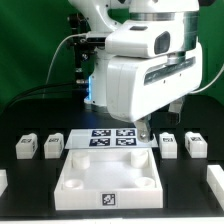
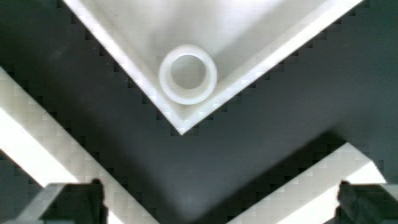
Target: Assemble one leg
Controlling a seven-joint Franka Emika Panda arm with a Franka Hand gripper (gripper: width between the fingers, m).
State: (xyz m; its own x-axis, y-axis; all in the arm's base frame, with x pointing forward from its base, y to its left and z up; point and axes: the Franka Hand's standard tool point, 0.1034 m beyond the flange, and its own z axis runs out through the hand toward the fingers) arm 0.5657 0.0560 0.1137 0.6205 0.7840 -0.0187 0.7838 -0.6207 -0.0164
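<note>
The gripper (image 1: 160, 122) hangs with its jaws apart and nothing between them, above the near corner of the white panel (image 1: 108, 178) on the exterior view's right. In the wrist view the round socket (image 2: 189, 77) of that corner is empty, and nothing stands in the panel. The nearest leg (image 1: 169, 146) lies on the table (image 1: 30, 200) well behind this corner. I think the claw should move over it, come down straight, close on its flat sides and turn it upright.
</note>
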